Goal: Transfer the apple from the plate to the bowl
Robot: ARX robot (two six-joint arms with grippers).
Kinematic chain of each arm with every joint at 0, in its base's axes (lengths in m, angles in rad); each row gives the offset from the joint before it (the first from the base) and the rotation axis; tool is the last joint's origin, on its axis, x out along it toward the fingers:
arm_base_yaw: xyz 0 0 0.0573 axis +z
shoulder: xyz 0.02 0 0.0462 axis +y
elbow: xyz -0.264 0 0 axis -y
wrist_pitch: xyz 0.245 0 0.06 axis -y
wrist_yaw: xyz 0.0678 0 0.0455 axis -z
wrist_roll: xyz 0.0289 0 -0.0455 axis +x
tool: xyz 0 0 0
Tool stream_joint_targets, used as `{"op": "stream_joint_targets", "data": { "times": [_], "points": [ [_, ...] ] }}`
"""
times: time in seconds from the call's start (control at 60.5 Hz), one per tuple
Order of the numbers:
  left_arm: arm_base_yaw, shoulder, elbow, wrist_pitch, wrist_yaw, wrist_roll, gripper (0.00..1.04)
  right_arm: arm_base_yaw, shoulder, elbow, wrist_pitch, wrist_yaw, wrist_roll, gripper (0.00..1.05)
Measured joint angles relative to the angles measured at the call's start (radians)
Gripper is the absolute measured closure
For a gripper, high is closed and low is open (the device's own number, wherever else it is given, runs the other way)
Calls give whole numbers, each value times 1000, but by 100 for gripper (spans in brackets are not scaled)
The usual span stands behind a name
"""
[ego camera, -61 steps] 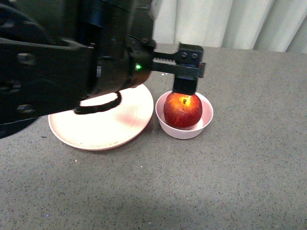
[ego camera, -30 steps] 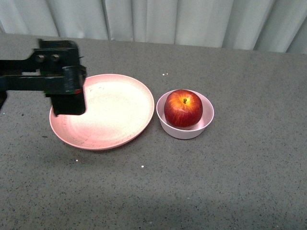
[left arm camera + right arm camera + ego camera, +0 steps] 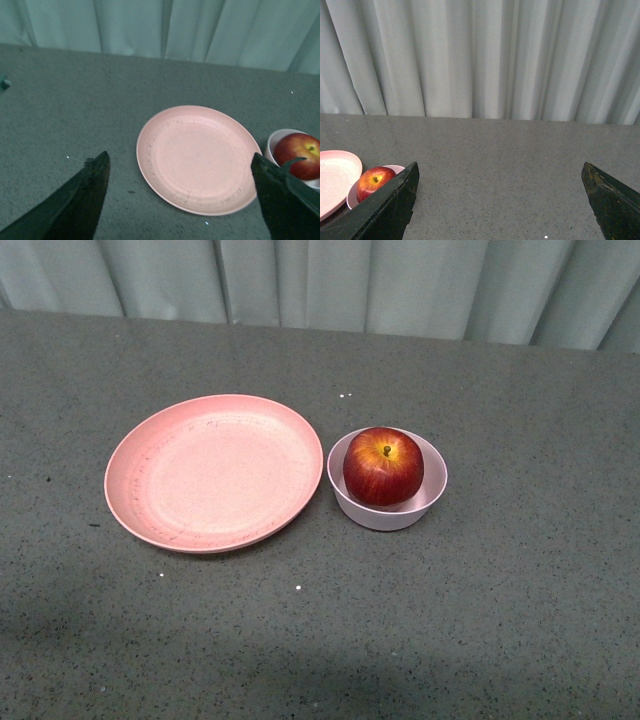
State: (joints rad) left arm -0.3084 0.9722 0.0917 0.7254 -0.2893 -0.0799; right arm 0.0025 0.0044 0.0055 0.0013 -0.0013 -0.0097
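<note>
Sitting in bowl (image 3: 432, 490), apple (image 3: 383, 466), bare plate (image 3: 215, 472) just beside.

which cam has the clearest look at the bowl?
Front view: the bowl shows whole, rim unobstructed, with the apple sitting in it. Left wrist view catches only part of it at the frame edge, behind a fingertip. Right wrist view shows a sliver of rim, mostly hidden by the apple and a finger.
</note>
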Motion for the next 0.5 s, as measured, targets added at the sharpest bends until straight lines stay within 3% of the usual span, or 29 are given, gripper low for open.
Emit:
{"op": "stream_joint_targets", "data": {
  "times": [0.033,0.099,0.149,0.397,0.496],
  "points": [
    [19,-9,-39,87,12,24,31,0,0,0,0,0,0,9],
    [51,-72,-53,108,43,45,44,0,0,0,0,1,0,9],
    [82,-141,-58,68,72,56,56,0,0,0,0,1,0,9],
    [164,-338,-71,-107,151,68,99,0,0,0,0,0,0,9],
    [190,-412,-72,-172,177,72,101,0,0,0,0,0,0,9]
  ]
}}
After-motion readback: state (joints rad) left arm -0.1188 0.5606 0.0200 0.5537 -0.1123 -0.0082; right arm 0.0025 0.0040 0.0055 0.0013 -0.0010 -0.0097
